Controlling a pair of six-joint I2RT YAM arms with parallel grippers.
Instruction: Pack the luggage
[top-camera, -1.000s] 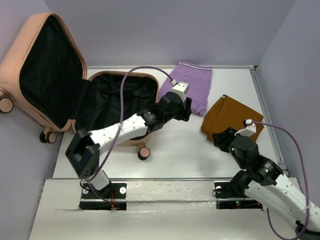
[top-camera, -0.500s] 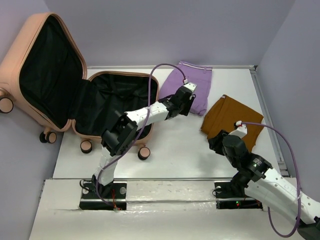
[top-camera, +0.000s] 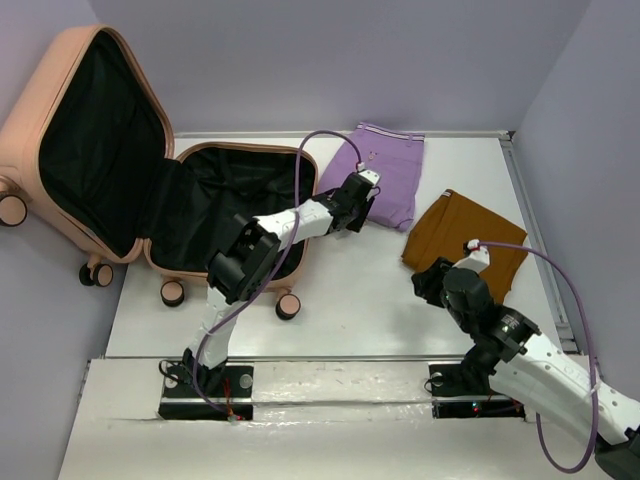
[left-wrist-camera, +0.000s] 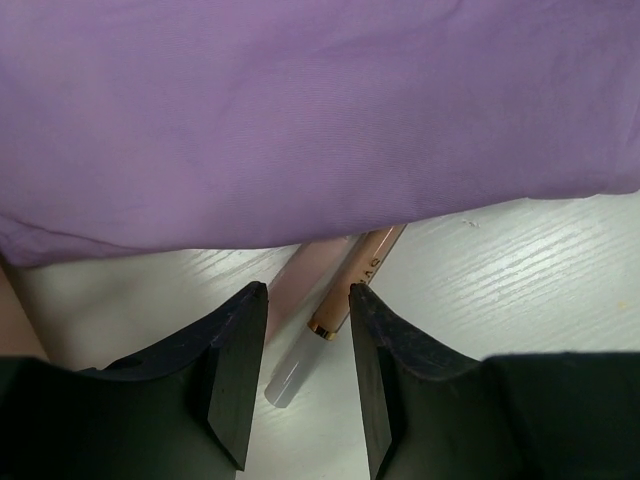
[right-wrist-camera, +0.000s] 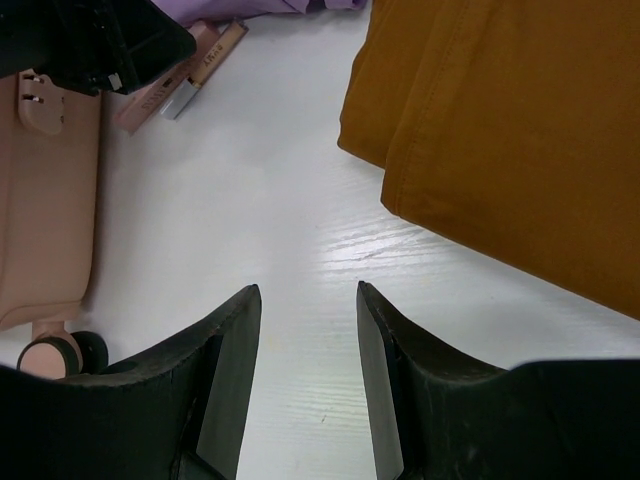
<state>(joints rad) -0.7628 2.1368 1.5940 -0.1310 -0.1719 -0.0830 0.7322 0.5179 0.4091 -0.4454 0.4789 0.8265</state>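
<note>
Two arms reach out over the white tabletop (top-camera: 350, 300). The luggage (top-camera: 25, 120) stands open at the tabletop's left end. Its lid is tipped up against the left wall and its other half lies flat, with the black lining showing in both. A purple garment (top-camera: 385, 165) lies folded at the back, just right of the luggage. A mustard-brown garment (top-camera: 465, 235) lies folded nearer the right edge, apart from the purple one.

The left claw (left-wrist-camera: 305, 290) sits low at the near edge of the purple garment. Its jaws stand moderately apart on either side of a slim tan cosmetic tube (left-wrist-camera: 362, 268) with a clear end. The tube lies on the tabletop, its far end tucked under the purple cloth. A pale pink stick (left-wrist-camera: 315, 270) lies right alongside it. A sliver of tabletop shows between each finger and the tube, so nothing is gripped.

The right claw (right-wrist-camera: 306, 290) hangs over bare tabletop, just left of the mustard-brown garment's near corner. Its jaws are parted to a middling gap with nothing between them. In the right wrist view the luggage's peach shell and one caster wheel (right-wrist-camera: 55, 352) show at the left.
</note>
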